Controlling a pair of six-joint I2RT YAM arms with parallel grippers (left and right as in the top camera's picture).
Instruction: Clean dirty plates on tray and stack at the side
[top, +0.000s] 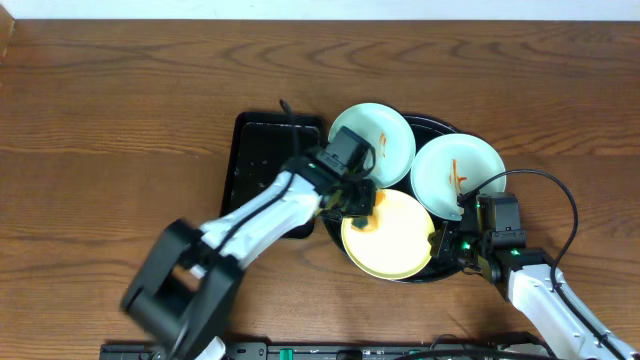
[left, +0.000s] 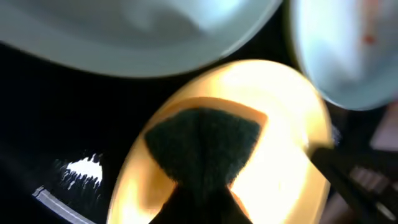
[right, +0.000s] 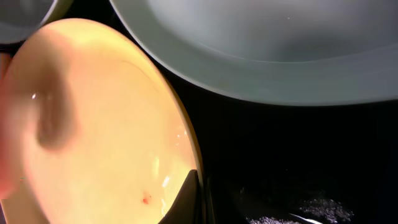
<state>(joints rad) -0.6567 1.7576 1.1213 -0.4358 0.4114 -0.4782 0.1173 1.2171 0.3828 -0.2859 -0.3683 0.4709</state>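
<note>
- Right now the yellow plate (top: 395, 245) is lying at the near edge of the round black tray (top: 440, 127), and I am working on it from both sides.
- My left gripper (top: 355, 200) is clamping a sponge (left: 202, 146), pinching its dark green face into a bow-tie shape, and holding it over the plate's upper left part.
- My right gripper (top: 455, 243) is closing narrowly on the plate's right rim. Its wrist camera is showing one dark finger (right: 191, 196) on each side of the edge.
- That same wrist view is picking up a tiny red speck near the rim, which the overhead view is too coarse to show.
- The back blue-green plate (top: 372, 143) and the right blue-green plate (top: 457, 172) are sitting on the tray just beyond the yellow one, both showing thin orange-red smears from overhead. The wrist cameras are blurring them to pale curves.
- A rectangular black tray (top: 262, 160) is lying just to the left of the round one, on the wooden table (top: 120, 120).
</note>
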